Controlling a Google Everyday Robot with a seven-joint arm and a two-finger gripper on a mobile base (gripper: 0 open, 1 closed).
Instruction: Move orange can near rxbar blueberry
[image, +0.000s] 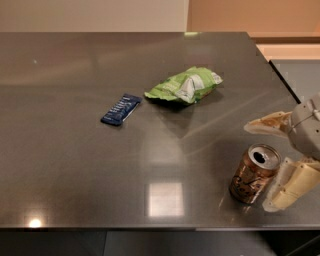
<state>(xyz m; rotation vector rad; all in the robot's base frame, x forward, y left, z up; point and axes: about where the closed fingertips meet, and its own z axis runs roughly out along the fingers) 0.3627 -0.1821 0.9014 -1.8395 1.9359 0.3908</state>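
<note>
Dark grey glossy table (75, 165) w/ glare spots near the front edge; beige wall behind & an orange-tan panel at top rt. On it: 1 orange can (254, 174), upright w/ silver top, near the front rt corner; 1 blue bar (121, 109) flat, left of centre, well apart from the can; 1 green snack bag (185, 85) near the bar. 1 tool (257, 166) at the rt edge, fingers spread wide w/ the can between them.

Gripper (260, 166), jaws apart, flanking orange can (254, 174)
</note>
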